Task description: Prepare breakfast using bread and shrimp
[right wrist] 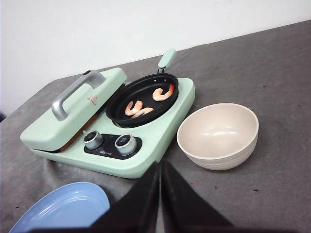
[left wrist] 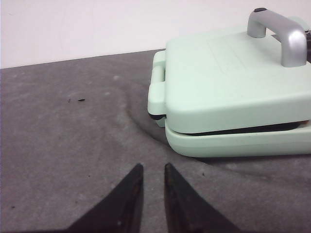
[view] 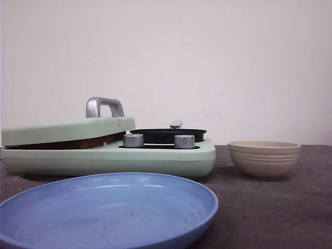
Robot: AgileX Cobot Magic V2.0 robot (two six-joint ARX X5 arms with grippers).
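Note:
Pale pink-orange shrimp point(right wrist: 142, 108) lie in the black pan point(right wrist: 141, 94) on the mint-green breakfast maker point(right wrist: 146, 155). Its hinged lid point(view: 67, 129), with a grey handle point(view: 104, 106), rests almost flat. A brown bread crust edge point(view: 78, 142) shows in the gap under the lid, and the rest of the bread is hidden. My left gripper point(left wrist: 153, 167) hovers over bare cloth near the maker's lid end, narrowly open and empty. My right gripper point(right wrist: 160, 165) is shut and empty, in front of the maker's knobs point(right wrist: 126, 141). Neither gripper shows in the front view.
An empty beige ribbed bowl point(right wrist: 218, 133) stands right of the maker. An empty blue plate point(view: 109, 210) lies at the near edge in front of it. Dark grey cloth point(left wrist: 73, 145) covers the table, and a white wall stands behind.

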